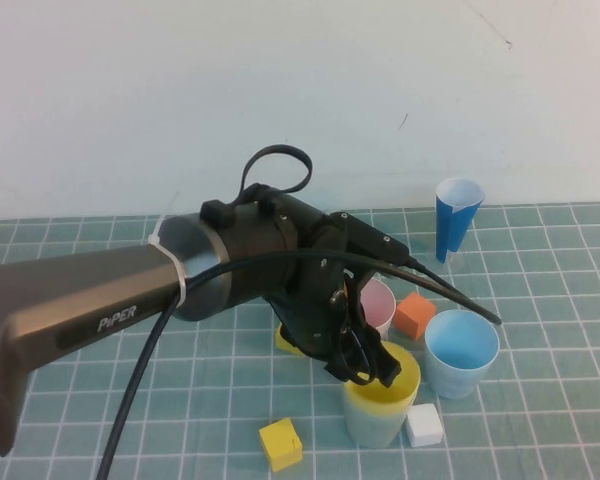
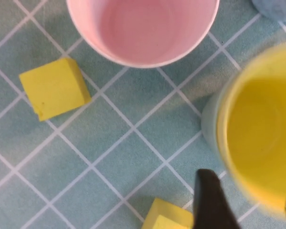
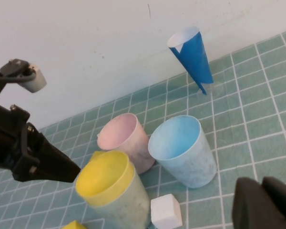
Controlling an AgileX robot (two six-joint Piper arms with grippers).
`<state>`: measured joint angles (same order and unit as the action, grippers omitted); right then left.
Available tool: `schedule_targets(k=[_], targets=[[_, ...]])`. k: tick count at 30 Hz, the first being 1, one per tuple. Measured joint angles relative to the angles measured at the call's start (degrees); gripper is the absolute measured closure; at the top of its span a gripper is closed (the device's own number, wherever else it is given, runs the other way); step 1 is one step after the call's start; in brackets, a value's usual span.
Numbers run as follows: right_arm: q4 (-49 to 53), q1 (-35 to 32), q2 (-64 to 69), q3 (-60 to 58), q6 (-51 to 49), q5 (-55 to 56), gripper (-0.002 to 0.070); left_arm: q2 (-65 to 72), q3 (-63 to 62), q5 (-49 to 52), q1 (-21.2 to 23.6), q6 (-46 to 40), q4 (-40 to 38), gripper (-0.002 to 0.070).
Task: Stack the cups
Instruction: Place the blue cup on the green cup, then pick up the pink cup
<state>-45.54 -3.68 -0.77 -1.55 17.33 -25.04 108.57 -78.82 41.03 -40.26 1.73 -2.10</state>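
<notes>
The yellow cup (image 1: 385,385) sits nested inside the green cup (image 1: 375,425) at the front of the mat. The pink cup (image 1: 378,305) stands behind them and the light blue cup (image 1: 461,350) to their right, both upright and empty. My left gripper (image 1: 368,365) hovers over the near-left rim of the yellow cup (image 2: 262,143). It is open, and its fingers (image 2: 209,200) straddle that rim without clamping it. My right gripper (image 3: 261,191) is shut and empty, high over the mat in front of the light blue cup (image 3: 181,148). It is out of the high view.
A dark-blue paper cone (image 1: 455,218) stands at the back right. An orange cube (image 1: 414,315) lies between the pink and blue cups. A white cube (image 1: 424,425) is beside the green cup. One yellow cube (image 1: 281,444) lies at the front, another (image 1: 288,342) under the left arm.
</notes>
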Motion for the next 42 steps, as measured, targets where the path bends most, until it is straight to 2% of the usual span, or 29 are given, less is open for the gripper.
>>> schedule_targets(k=[3,6,8,10,12,16,22,32,37,42], targets=[[-0.7,0.0,0.0,0.0,0.1,-0.2,0.0612,-1.2,0.0,0.0,0.0,0.1,0.9,0.0333],[-1.3,0.0,0.0,0.0,0.1,-1.4,0.0591,-4.7,0.0,-0.2,0.0,0.2,3.1,0.0356],[-0.7,0.0,0.0,1.3,0.2,-2.7,0.0588,-7.9,0.0,-0.2,0.0,0.2,5.1,0.0428],[1.4,0.0,0.3,4.0,0.3,-3.6,0.0587,-10.6,0.0,-0.2,0.0,0.2,6.8,0.054],[4.7,0.0,2.8,7.5,0.3,-4.0,0.0587,-13.7,0.0,-0.2,0.0,0.2,7.9,0.0617],[11.5,0.0,11.7,15.2,1.8,-6.8,0.0587,-19.6,1.6,-0.3,0.0,0.2,8.2,0.0662],[18.8,0.0,31.3,31.1,8.7,-15.5,0.0587,-30.9,11.3,-1.7,0.0,1.2,8.2,0.0673],[17.5,0.4,60.1,53.3,21.4,-30.3,0.0596,-51.8,33.9,-7.0,0.0,8.3,8.2,0.0673],[18.1,6.4,70.7,61.7,23.4,-32.8,0.0654,-59.2,39.8,-7.4,0.0,11.0,8.3,0.0673],[26.6,15.6,82.3,72.3,19.8,-35.3,0.0676,-65.5,42.5,-6.6,0.0,12.6,8.3,0.0673]])
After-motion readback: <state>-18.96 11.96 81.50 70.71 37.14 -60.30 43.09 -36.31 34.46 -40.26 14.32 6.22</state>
